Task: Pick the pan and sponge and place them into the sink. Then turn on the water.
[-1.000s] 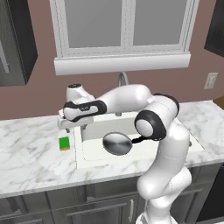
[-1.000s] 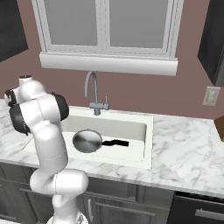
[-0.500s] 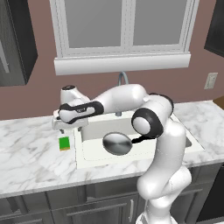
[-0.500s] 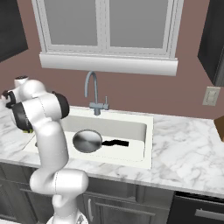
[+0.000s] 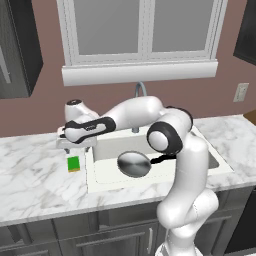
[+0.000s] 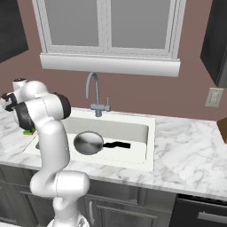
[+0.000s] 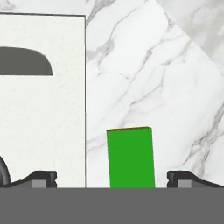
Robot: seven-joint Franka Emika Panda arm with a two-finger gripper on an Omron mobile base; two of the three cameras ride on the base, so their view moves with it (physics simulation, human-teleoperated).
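now my pincer hovers wide apart over the green sponge on the marble tabletop, just left of the sink, i see the pan lying inside the basin

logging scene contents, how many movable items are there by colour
Silver-grey: 1, the round metal pan with a black handle, lying in the white sink
Green: 1, the small rectangular sponge on the marble counter
Total: 2
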